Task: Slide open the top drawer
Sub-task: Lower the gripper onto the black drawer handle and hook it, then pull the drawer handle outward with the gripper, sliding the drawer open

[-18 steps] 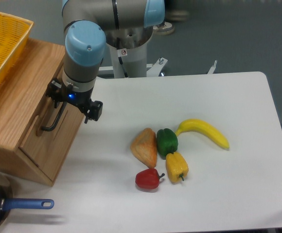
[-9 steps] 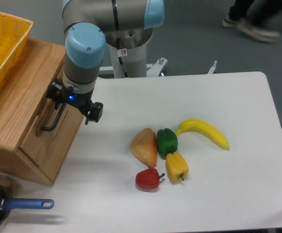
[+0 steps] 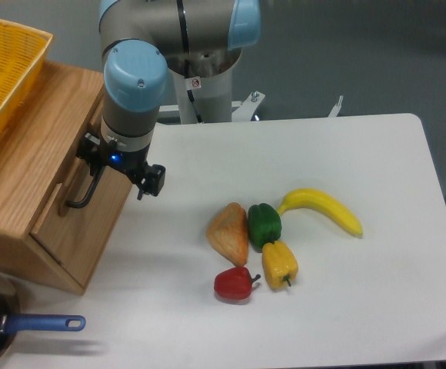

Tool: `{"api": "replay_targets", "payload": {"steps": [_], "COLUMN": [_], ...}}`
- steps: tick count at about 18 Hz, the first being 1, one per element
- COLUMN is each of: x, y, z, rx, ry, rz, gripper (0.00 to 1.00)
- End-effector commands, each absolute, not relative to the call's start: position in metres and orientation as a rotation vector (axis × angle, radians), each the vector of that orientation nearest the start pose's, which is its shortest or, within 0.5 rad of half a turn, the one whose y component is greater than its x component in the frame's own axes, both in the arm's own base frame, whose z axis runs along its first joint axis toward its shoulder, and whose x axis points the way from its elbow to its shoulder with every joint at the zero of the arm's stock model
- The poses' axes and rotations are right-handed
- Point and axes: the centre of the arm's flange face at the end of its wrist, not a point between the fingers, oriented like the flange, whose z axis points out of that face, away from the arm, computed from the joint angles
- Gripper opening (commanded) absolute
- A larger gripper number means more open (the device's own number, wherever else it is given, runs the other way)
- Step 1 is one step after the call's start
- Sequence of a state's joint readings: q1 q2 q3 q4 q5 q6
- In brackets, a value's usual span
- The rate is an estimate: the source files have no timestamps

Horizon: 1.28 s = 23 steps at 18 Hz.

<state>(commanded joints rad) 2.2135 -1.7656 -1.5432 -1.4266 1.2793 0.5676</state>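
The top drawer [image 3: 92, 219] is the light oak front of the wooden cabinet [image 3: 23, 161] at the left, with a black bar handle [image 3: 81, 198] on it. My gripper [image 3: 104, 173] hangs under the blue-capped wrist, right at the upper end of that handle. The wrist hides the fingertips, but the bar runs out from between them, and the gripper is open at the handle. The drawer front stands slightly out from the cabinet.
A yellow basket [image 3: 4, 69] sits on top of the cabinet. On the white table lie a banana [image 3: 323, 209], a green pepper [image 3: 264, 224], a yellow pepper [image 3: 279, 264], a red pepper [image 3: 233, 284] and a tan wedge [image 3: 229, 233]. A blue-handled pan [image 3: 23, 326] lies at the front left.
The wrist and gripper have shifted a little to the right and toward the front, but the handle has stayed in place.
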Motion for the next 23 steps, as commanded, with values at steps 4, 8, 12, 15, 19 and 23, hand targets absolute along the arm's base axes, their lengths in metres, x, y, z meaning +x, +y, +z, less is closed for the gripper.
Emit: {"api": "replay_targets", "payload": {"steps": [4, 8, 12, 15, 19, 23], "x": [-0.216, -0.221, -0.232, -0.241, -0.256, -0.268], "y": [0.549, 0.547, 0.543, 0.539, 0.532, 0.526], "z": [0.416, 0.415, 0.416, 0.416, 0.416, 0.417], "rx": [-2.984, -2.984, -2.978, -2.976, -2.972, -2.967], "ry": [-0.123, -0.101, -0.107, -0.091, -0.125, -0.086], "rz": [-0.347, -0.346, -0.34, -0.334, -0.327, -0.32], "gripper": [1.0, 1.0, 1.0, 1.0, 1.0, 1.0]}}
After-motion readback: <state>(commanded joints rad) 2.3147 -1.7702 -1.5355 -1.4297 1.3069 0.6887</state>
